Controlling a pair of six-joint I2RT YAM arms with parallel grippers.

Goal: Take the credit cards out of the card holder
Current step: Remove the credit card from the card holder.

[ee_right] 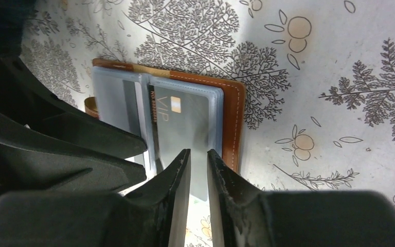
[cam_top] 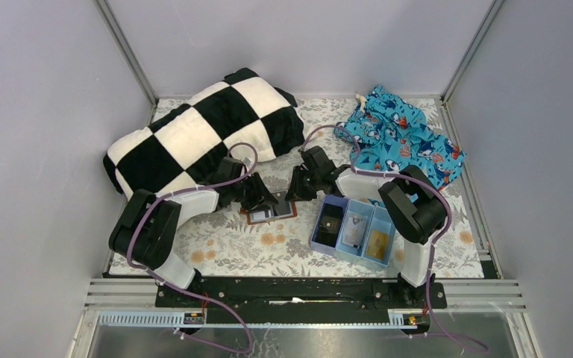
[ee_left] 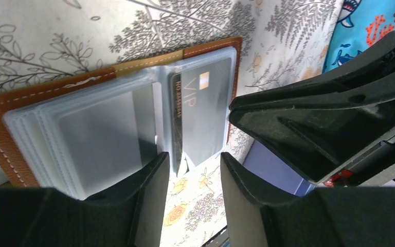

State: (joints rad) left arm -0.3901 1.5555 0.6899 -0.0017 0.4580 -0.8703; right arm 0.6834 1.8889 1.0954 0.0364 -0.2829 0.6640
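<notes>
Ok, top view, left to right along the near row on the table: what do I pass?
Card holder → tray holding a black item → pale card → orange-gold card.

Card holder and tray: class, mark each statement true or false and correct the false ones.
1. The card holder lies open on the table. True.
2. A dark VIP card sits inside the card holder. True.
3. The light blue tray has four compartments. False: it has three.
4. The tray is empty. False: it holds a black item, a pale card and an orange-gold card, one in each compartment.
5. The left gripper has its fingers apart. True.
</notes>
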